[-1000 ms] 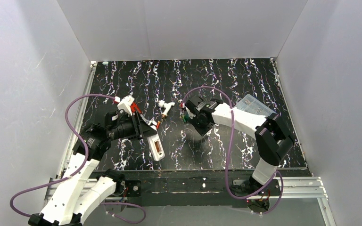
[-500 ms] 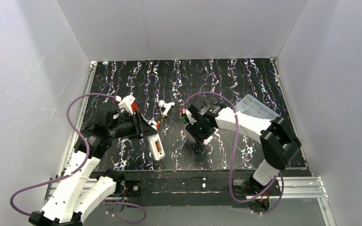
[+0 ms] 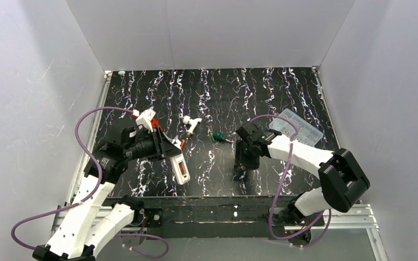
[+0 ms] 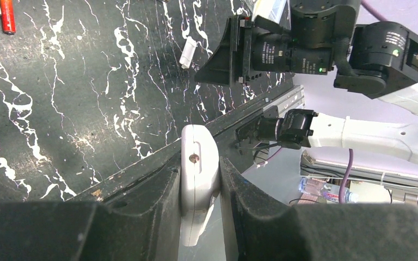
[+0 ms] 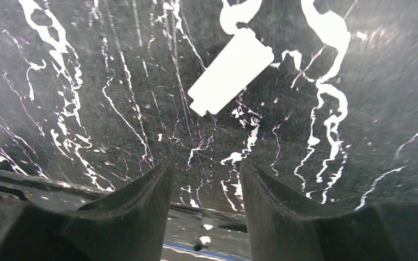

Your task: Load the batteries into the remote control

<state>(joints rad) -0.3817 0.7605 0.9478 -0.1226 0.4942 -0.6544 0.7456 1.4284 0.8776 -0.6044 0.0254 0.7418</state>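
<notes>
The left gripper (image 4: 200,163) is pressed together on the remote control (image 3: 180,168), pinching the white bar by its long edges at the near left of the table (image 3: 283,92). The bar's free end points toward the near edge. The recess on its upper face shows red-orange along its length, which looks like a battery (image 3: 182,173) lying in it.

The right gripper (image 5: 206,168) hangs fingers-down over the near middle of the table. Its jaws are spread about halfway with nothing between them, and they touch nothing. The small white cover plate (image 5: 231,70) lies flat on the table just beyond the fingertips. A green-handled screwdriver (image 3: 217,136) lies between the arms, to the far left of this gripper. A clear compartment box (image 3: 299,126) sits at the far right.
</notes>
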